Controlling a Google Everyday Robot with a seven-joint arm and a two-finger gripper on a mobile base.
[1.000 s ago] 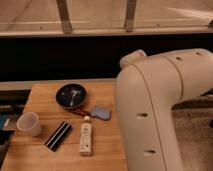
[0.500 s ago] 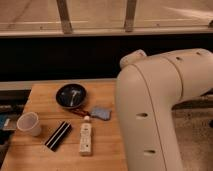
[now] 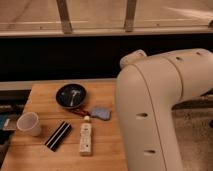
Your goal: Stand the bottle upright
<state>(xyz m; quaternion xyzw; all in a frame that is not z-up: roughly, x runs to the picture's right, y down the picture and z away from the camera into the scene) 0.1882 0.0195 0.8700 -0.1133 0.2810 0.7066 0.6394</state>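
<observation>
Bottle [image 3: 86,139] lies flat on the wooden table [image 3: 42,97], cap toward 12 o'clock, at 6 o'clock from the black bowl [image 3: 71,95]. Striped black bar [image 3: 58,135] at its 9 o'clock, white cup [image 3: 29,123] beyond; blue sponge [image 3: 101,113] at 1 o'clock. The white arm [image 3: 160,110] fills 3 o'clock; the gripper is out of view, its state impossible to tell.

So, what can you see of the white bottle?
The bottle is small, white, oblong, plastic-looking, with a pale rounded cap and a faint label. It lies flat on the wooden table, cap pointing away from the camera, apart from the black striped bar beside it. The gripper is out of view.
</observation>
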